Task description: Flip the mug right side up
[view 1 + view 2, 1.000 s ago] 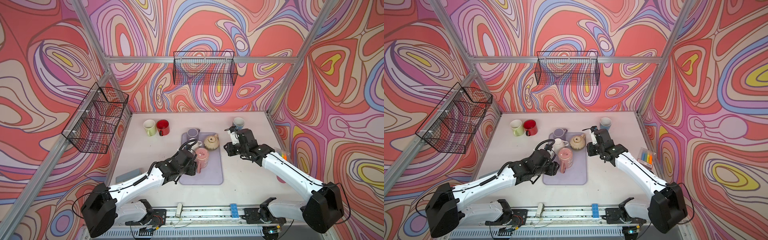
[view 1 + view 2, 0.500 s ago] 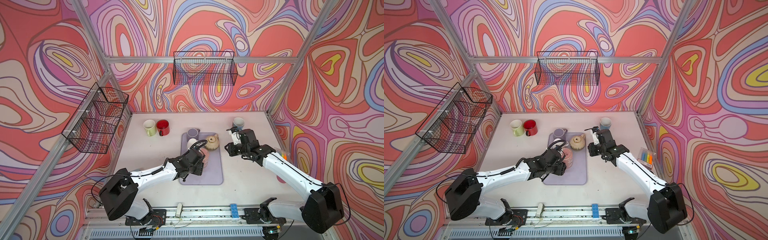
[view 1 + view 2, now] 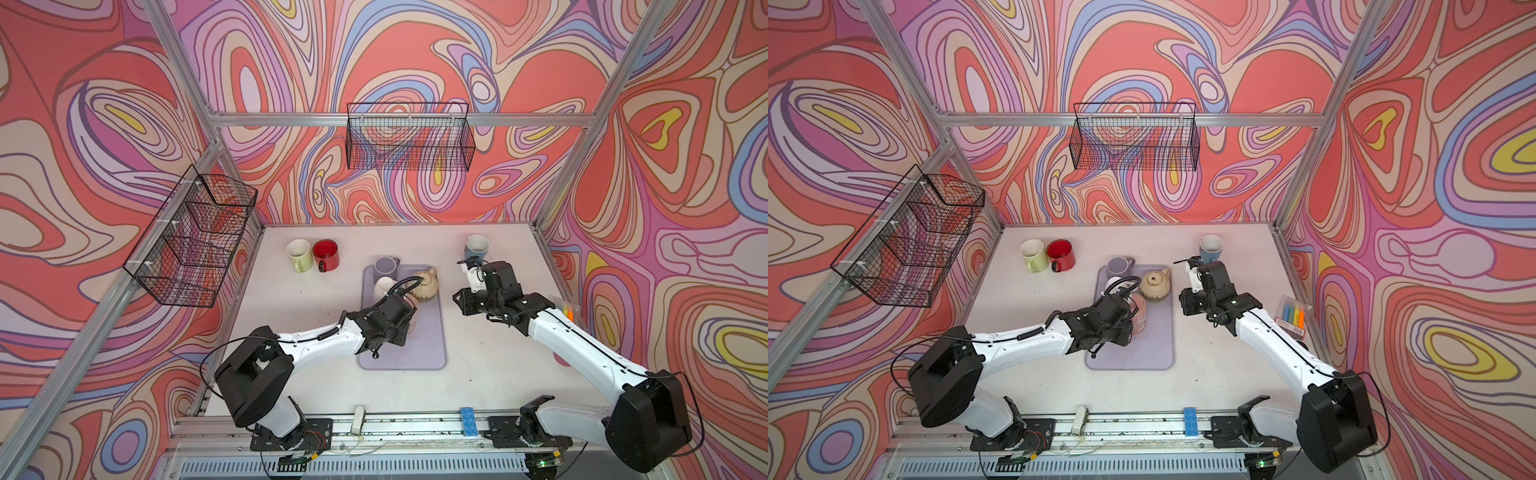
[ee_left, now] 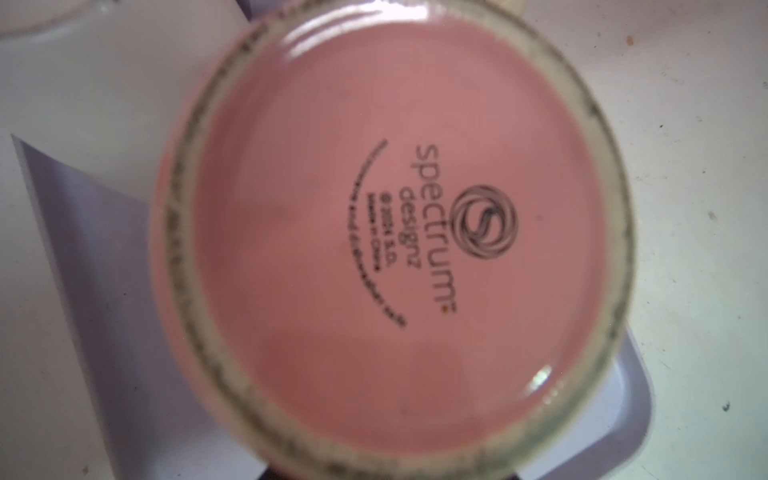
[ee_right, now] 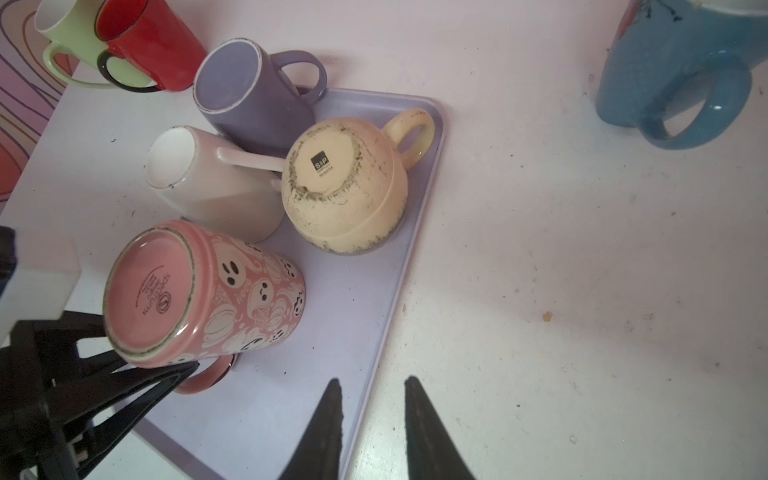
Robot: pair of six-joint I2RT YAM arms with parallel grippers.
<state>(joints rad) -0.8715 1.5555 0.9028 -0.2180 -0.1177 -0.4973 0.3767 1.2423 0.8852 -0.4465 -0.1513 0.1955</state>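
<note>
Right wrist view: we note the pink mug (image 5: 232, 303), printed with ghosts and pumpkins, mouth down on the lilac tray (image 5: 332, 332). Its base faces up and carries a maker's stamp. We cannot tell whether its rim lies flat on the tray or is tipped a little.

Of the left gripper (image 5: 178, 372) we see one black finger. It lies along the mug's side, with its tip touching just by the root of the handle. The other finger is hidden behind the mug, so we cannot tell whether the jaws are clamped on it or only set against it.

Left wrist view: the mug (image 4: 395, 249) is seen base-on, slightly blurred, and fills nearly the whole picture. No finger shows.

Both top views: the left arm reaches in low, and its wrist covers part of the mug (image 3: 412, 320) (image 3: 1139, 318). The mug is the nearest of four on the tray.

The right gripper (image 5: 371, 380) has its jaws a little apart with nothing between them. One tip hangs over the tray's rim, the other over the bare table (image 5: 540, 249). It is clear of every mug.

Three more mugs sit mouth down on the tray's far part:
- The white mug (image 5: 216, 191) has its handle reaching to the cream one.
- The purple mug (image 5: 249, 104) is at the far corner.
- The round cream mug (image 5: 345, 187) is just beside both.

Off the tray, mouths up:
- The green mug (image 3: 298, 254) and the red mug (image 3: 325, 253) stand side by side.
- The blue mug (image 3: 476, 246) stands well apart, just beyond the right wrist.
</note>
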